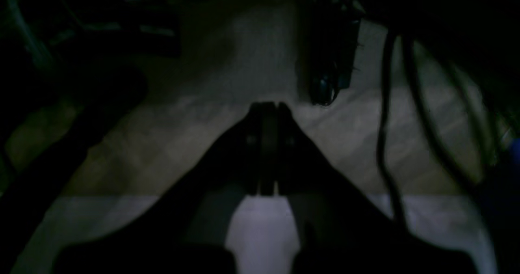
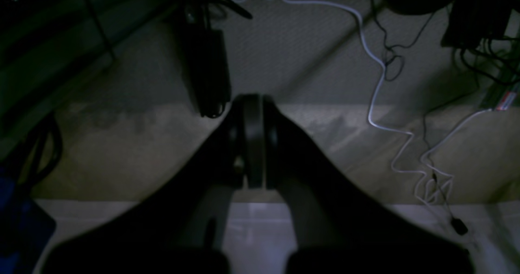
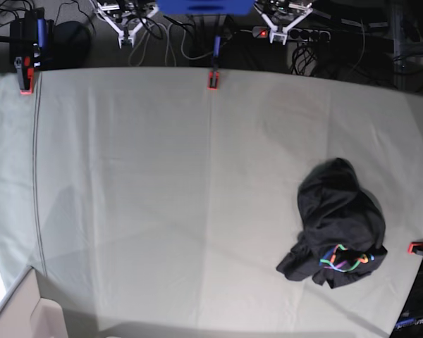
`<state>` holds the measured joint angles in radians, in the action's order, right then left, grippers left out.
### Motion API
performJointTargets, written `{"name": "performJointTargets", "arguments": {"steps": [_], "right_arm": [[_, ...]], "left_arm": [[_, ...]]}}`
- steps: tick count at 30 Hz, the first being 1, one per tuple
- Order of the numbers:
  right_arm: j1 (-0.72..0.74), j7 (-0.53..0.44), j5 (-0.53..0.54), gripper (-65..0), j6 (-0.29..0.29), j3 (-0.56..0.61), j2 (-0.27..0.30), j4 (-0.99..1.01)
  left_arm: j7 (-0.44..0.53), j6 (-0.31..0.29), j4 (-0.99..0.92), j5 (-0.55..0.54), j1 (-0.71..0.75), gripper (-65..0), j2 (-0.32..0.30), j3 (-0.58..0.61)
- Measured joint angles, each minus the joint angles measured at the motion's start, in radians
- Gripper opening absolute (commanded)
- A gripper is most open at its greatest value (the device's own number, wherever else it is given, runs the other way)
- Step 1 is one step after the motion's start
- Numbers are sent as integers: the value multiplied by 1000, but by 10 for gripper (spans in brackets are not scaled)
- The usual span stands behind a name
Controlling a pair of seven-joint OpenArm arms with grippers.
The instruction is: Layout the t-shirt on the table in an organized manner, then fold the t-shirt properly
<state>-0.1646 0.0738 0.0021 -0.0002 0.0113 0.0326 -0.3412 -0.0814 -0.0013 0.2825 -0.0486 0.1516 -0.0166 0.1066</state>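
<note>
As no layout has begun, t-shirt [image 3: 340, 222] lies crumpled near counter's [image 3: 162, 183] right edge | left tool [image 1: 268, 105] pressed together, empty | right tool [image 2: 252, 99] likewise, both parked off counter

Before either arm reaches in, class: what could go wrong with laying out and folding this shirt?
1. The black t-shirt lies crumpled in a heap, so a pinch may catch several layers at once.
2. It sits near the table edge by a red clamp; dragging it outward could pull fabric over the side.
</note>
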Motion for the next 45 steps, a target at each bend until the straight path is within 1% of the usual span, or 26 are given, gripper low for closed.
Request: {"name": "performJointTargets", "arguments": {"steps": [3, 4, 6, 8, 10, 12, 15, 16, 17, 20, 22, 25, 27, 31, 33, 36, 40, 42, 43, 44, 45], "right_arm": [[-27, -47, 0, -650, 0, -2, 0, -19], [-55, -76, -1, -650, 0, 0, 0, -54], [-127, -100, 3, -650, 0, 0, 0, -150], [-218, -85, 2, -650, 0, 0, 2, -275], [-318, -89, 2, -650, 0, 2, 3, -419], [-407, -71, 2, -650, 2, 5, 9, -560], [-499, -83, 1, -650, 3, 5, 24, -734], [-526, -79, 3, -650, 3, 5, 34, -792], [-553, -95, 3, -650, 4, 5, 47, -839], [-628, -75, 2, -650, 3, 3, 69, -955], [-690, -82, 1, -650, 5, 5, 84, -1044], [-771, -72, 0, -650, 4, 4, 101, -1187], [-816, -90, 1, -650, 7, 3, 119, -1287], [-905, -74, 3, -650, 7, -2, 122, -1466], [-932, -71, 2, -650, 7, -2, 122, -1545], [-933, -81, 3, -650, 4, -3, 121, -1642], [-899, -77, 3, -650, 7, 2, 119, -1666], [-861, -79, 3, -650, 6, 2, 119, -1670], [-840, -78, 3, -650, 7, 4, 119, -1670], [-821, -78, 3, -650, 7, 11, 118, -1670], [-800, -80, 3, -648, 7, 25, 120, -1670]], "left_arm": [[-3, 0, 164, -1, 89, -650, 0, 0], [-7, -2, 227, -2, 130, -650, -7, 0], [-14, -2, 329, -2, 197, -650, -26, 0], [-29, 4, 408, -1, 254, -650, -48, 0], [-18, 4, 486, 0, 301, -650, -71, 0], [-18, 2, 573, 0, 347, -650, -93, 0], [-23, 7, 724, -2, 432, -650, -129, -2], [-19, 7, 783, -1, 472, -650, -139, -3], [-22, 9, 840, 0, 507, -650, -148, -2], [-34, 3, 1001, 0, 599, -650, -170, -4], [-19, -2, 1100, -1, 659, -650, -169, -41], [-31, 6, 1247, -3, 754, -650, -166, -135], [-37, 11, 1339, -1, 798, -650, -164, -181], [-24, 2, 1516, -1, 865, -650, -163, -232], [-24, 2, 1573, -1, 882, -650, -163, -247], [-35, 1, 1613, -1, 885, -650, -166, -248], [-44, 1, 1624, -2, 844, -650, -161, -248], [-40, 8, 1650, -39, 803, -649, -131, -250], [-29, -2, 1666, -63, 790, -648, -121, -254], [-27, -8, 1678, -88, 782, -644, -119, -261], [-30, -5, 1684, -111, 769, -627, -119, -272]]}}
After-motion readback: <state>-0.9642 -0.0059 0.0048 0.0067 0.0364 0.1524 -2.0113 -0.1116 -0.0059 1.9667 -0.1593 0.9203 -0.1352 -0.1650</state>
